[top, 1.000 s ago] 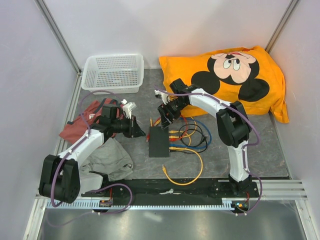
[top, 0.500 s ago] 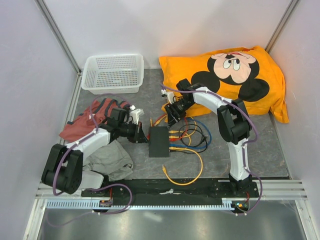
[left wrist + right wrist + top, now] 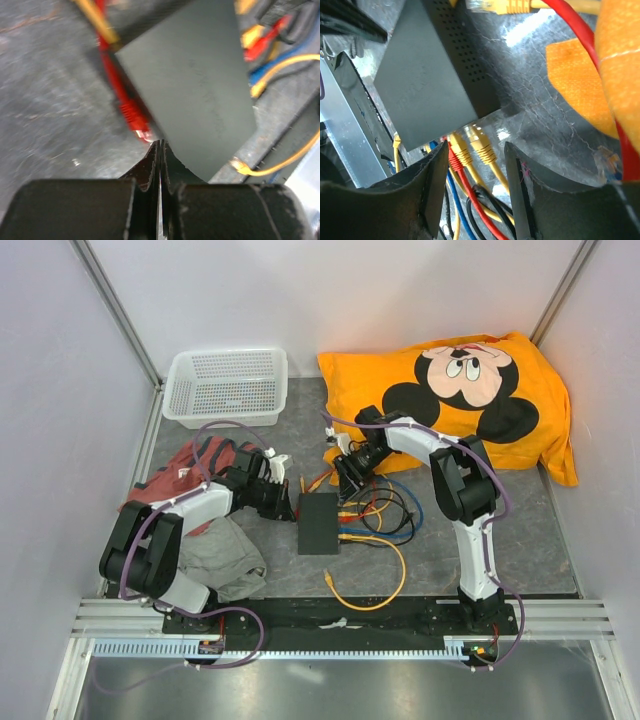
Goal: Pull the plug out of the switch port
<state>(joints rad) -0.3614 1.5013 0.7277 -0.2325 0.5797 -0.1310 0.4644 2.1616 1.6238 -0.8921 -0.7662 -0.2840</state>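
Left fingers (image 3: pixel 150 167) have clenched empty at 9 o'clock of the switch (image 3: pixel 319 523); right fingers (image 3: pixel 432 180), narrower now, straddle yellow plugs (image 3: pixel 481 145) ungripped; Mickey Mouse pillow (image 3: pixel 545 370) at 1 o'clock

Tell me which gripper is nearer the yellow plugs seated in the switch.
Right. The right gripper is open, its fingers framing the yellow plugs close up; the left gripper, shut, sits at the opposite side of the switch.
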